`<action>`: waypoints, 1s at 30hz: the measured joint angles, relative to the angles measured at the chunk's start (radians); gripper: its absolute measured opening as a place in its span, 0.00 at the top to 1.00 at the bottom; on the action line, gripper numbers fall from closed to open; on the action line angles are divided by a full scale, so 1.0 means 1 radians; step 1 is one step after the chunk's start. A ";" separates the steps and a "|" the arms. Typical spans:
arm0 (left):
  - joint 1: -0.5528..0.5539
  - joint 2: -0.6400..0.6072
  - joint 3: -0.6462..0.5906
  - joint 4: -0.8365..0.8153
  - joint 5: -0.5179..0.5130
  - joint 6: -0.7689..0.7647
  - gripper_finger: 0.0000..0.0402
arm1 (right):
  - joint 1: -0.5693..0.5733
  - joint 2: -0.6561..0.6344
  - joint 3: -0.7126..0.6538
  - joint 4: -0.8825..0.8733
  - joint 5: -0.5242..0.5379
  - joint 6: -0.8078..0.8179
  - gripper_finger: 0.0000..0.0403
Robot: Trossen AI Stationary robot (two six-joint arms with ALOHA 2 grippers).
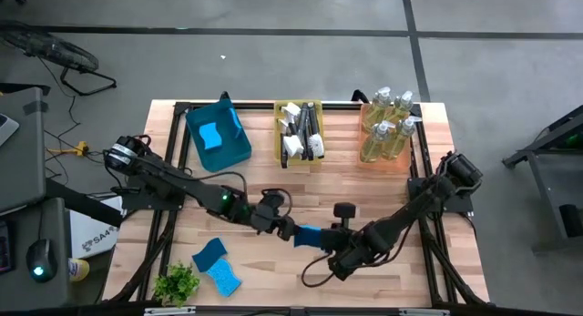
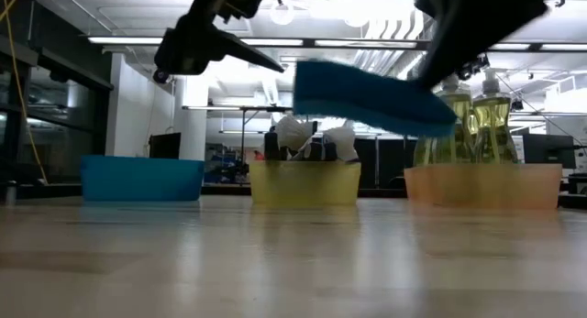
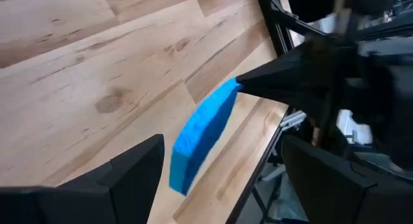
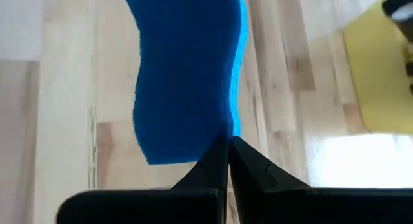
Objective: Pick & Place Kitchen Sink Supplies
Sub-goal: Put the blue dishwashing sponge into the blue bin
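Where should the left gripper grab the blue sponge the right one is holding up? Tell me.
Grip the free end of the blue sponge, opposite the right gripper, which pinches one edge shut. The sponge hangs in the air, tilted, so the open left gripper probably does best closing its fingers across the flat faces.

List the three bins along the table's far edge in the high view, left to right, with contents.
Blue bin holding a blue sponge → yellow bin holding the dish brushes → orange bin holding the soap bottles.
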 joint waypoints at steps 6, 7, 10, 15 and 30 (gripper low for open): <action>0.035 0.000 0.000 -0.002 0.082 0.091 0.24 | -0.035 -0.001 0.058 -0.021 -0.064 -0.066 1.00; 0.036 0.000 0.000 -0.003 0.091 0.115 0.24 | -0.038 -0.001 0.064 -0.027 -0.076 -0.065 1.00; 0.033 0.000 0.000 -0.005 0.100 0.216 0.24 | -0.049 -0.001 0.083 -0.045 -0.111 -0.065 1.00; 0.033 0.000 0.000 -0.002 0.146 0.313 0.24 | -0.066 -0.001 0.091 -0.050 -0.144 -0.065 1.00; 0.033 0.000 0.000 -0.098 0.187 0.376 0.24 | -0.081 -0.007 0.093 -0.029 -0.164 -0.072 1.00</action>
